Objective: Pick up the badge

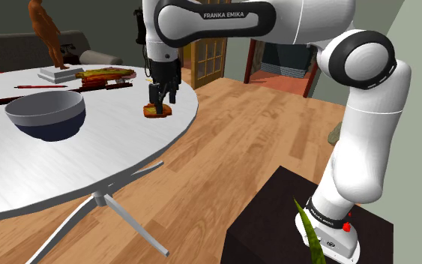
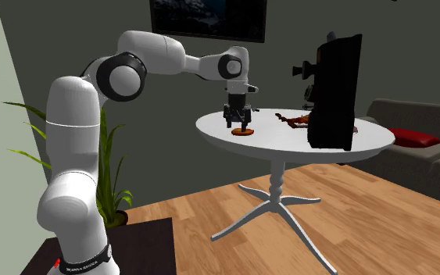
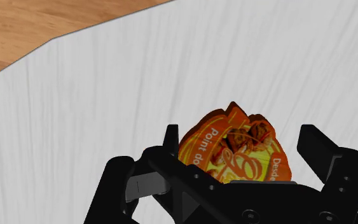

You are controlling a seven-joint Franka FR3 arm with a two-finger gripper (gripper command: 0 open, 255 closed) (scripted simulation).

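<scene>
Arm: the white Franka arm (image 1: pixel 351 97) rises from its dark stand (image 1: pixel 276 225) and reaches across to the bench. Its wrist is turned straight down, so the tool meets the surface from above.
Bench: a round white pedestal bench (image 1: pixel 89 157) carries every object. The work is at its right edge in the shoulder view, with wooden floor just beyond.
Bowl: a grey bowl (image 1: pixel 46 115) with a dark outside stands to the left of the tool in the shoulder view. It is well apart from the badge, so I judge it no obstacle.
Figurine: a brown figurine (image 1: pixel 48 34) stands on a pale base at the far side of the bench, well apart from the work.
Tool: the black two-finger tool (image 3: pixel 242 137) is released. Its fingers (image 3: pixel 316 145) stand apart, one on each side of the badge, and neither visibly touches it. This straddle looks like the stance for closing.
Badge: an orange, ragged-edged badge (image 3: pixel 234 153) with printed lettering lies flat on the bench near the edge, between the fingers and not yet lifted. Being thin, it probably needs the fingertips low, close to the surface, to catch its rim.
Step in hand: closing on the badge comes next, then the lift.
</scene>
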